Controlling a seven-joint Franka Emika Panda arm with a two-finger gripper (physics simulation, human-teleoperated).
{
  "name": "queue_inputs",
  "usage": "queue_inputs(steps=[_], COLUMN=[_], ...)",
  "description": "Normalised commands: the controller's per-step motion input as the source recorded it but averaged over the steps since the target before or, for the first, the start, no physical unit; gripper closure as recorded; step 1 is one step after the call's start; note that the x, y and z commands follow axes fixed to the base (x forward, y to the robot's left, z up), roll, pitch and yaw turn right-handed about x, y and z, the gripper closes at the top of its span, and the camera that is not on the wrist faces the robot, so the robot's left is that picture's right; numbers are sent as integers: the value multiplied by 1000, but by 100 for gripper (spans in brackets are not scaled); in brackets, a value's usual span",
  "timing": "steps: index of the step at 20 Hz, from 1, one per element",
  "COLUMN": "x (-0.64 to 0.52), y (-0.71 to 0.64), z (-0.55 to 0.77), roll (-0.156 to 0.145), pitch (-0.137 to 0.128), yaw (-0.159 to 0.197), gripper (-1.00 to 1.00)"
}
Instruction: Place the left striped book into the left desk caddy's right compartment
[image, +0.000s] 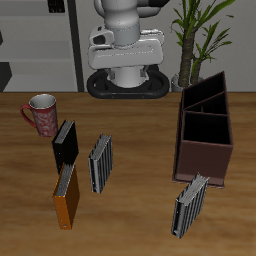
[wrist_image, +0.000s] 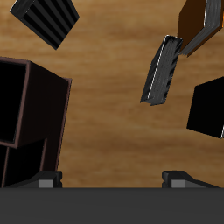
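The right striped book (image: 190, 205) stands near the table's front edge, just in front of the right desk caddy (image: 205, 130). The caddy is a tall dark maroon box with inner dividers. The book also shows in the wrist view (wrist_image: 48, 19), as does the caddy (wrist_image: 31, 114). Its striped twin (image: 100, 163) stands mid-table and shows in the wrist view (wrist_image: 162, 70). My gripper (image: 124, 42) hangs high at the table's back, far from both books. In the wrist view the gripper (wrist_image: 118, 179) is open and empty.
A plain black book (image: 65, 145) and a plain orange book (image: 66, 195) stand beside the twin. A patterned mug (image: 40, 113) sits farther back. A potted plant (image: 195, 40) stands behind the caddy.
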Motion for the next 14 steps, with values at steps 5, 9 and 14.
queue_inputs(steps=[5, 9, 14], x=[71, 312, 345], y=[3, -22, 220], z=[12, 228, 229], roll=[-46, -102, -81], pitch=[9, -5, -10], yaw=[-35, -97, -69], gripper=[-100, -100, -100])
